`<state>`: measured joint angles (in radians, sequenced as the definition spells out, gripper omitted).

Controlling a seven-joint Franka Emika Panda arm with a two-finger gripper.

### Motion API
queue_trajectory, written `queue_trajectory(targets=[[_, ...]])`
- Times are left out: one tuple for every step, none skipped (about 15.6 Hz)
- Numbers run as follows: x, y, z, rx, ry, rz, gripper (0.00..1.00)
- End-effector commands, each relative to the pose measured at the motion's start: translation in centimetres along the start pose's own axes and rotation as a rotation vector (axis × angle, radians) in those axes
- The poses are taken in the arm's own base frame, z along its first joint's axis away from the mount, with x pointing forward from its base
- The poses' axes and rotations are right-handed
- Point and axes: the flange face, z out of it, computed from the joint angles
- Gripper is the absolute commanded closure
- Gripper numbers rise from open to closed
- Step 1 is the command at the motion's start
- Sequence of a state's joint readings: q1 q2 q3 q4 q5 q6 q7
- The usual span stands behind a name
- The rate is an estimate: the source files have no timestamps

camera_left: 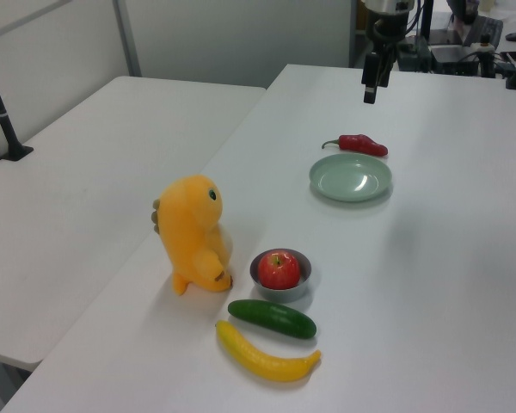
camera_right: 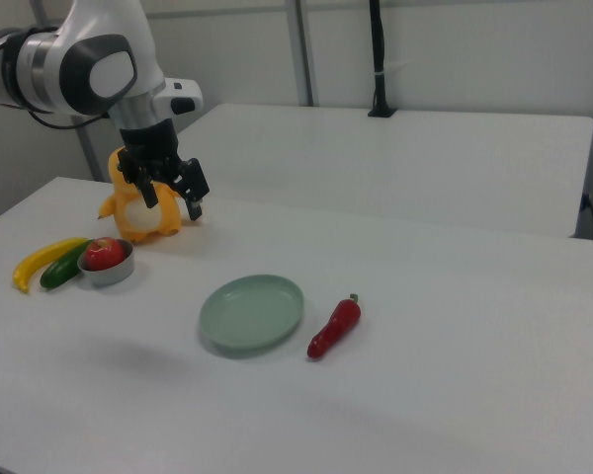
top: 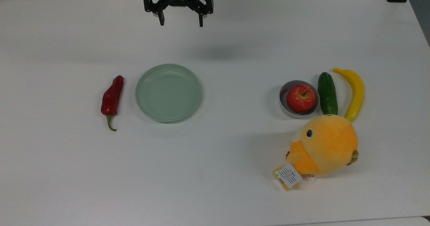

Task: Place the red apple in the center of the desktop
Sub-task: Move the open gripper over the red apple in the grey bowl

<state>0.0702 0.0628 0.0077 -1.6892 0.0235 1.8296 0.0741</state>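
**No legible text on the table**

One printed item noted: a small white hang tag [top: 290,175] attached to the orange plush toy [top: 324,144], at about 7 o'clock of the toy in the top view. It carries several lines of dark print, too small to read. A yellow card edge with a green mark [top: 277,173] shows just beneath the tag, also unreadable. No brand, number or sign can be made out elsewhere.
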Motion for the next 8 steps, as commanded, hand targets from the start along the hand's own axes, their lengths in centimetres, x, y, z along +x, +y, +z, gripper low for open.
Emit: queue_trajectory(targets=[[-0.5, -0.7, -2.2, 0.032, 0.001, 0.003, 0.00], [-0.4, -0.9, -1.6, 0.032, -0.007, 0.001, 0.00], [-0.4, -1.5, -1.6, 0.033, -0.006, -0.008, 0.00], [-0.5, -1.5, -1.6, 0.032, -0.007, -0.009, 0.00], [-0.5, -1.6, -1.5, 0.032, -0.013, -0.010, 0.00], [-0.7, -1.7, -1.4, 0.032, -0.020, -0.012, 0.00], [-0.9, -2.1, -1.1, 0.031, -0.028, -0.019, 0.00], [-1.0, -2.2, -1.2, 0.032, -0.025, -0.022, 0.00]])
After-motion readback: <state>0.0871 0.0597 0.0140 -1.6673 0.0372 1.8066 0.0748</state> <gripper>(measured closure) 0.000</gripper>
